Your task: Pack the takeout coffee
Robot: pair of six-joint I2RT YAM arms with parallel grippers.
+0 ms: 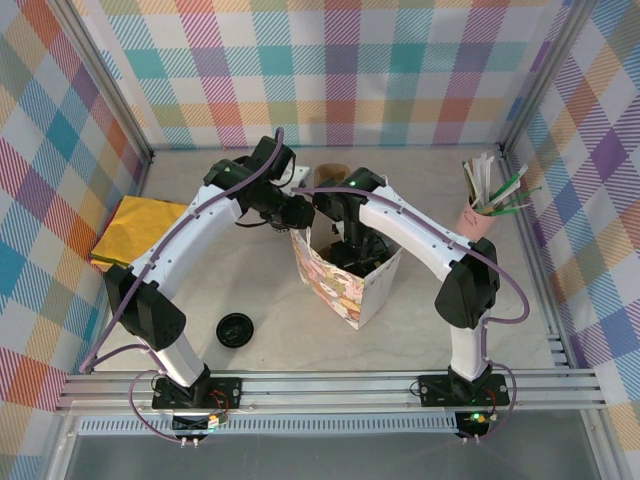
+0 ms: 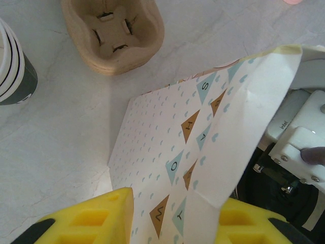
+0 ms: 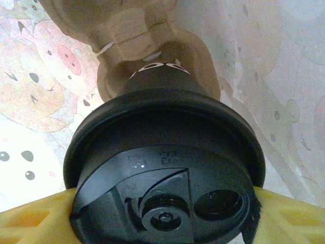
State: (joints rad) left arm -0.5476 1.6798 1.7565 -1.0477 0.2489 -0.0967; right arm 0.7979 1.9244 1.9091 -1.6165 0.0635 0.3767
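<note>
Takeout coffee [image 3: 162, 168] sits deep inside the paper bag [image 1: 330, 285] at the centre of the surface. The right fingers [image 3: 294, 221] are clenched on either side of its black lid, and its base points at a socket of the pulp tray [image 3: 132, 35] on the bag's floor. Whether the cup is already seated there cannot be told.

The step in hand appears to be setting the cup into that socket. Done well, it means keeping the cup plumb, lowering straight down so the base meets the socket squarely, and letting go only once the tray bears the weight. The grip is on the lid, so any sideways drag could loosen it. The wrist should also stay off the bag's walls on the way out.

The right arm [image 1: 420, 235] rises from its base at 5 o'clock and folds at an elbow at 3 o'clock of the bag. It then sweeps round to 12 o'clock, where the wrist plunges into the bag's mouth. The left arm [image 1: 200, 225] bows up from 7 o'clock to the bag's rim at 11 o'clock. The left fingers [image 2: 91, 221] straddle the bag's wall there, though it cannot be told whether they pinch it.

A spare tray [image 2: 114, 35] lies at 12 o'clock beyond the bag, and a loose lid [image 1: 235, 330] at 8 o'clock.
</note>
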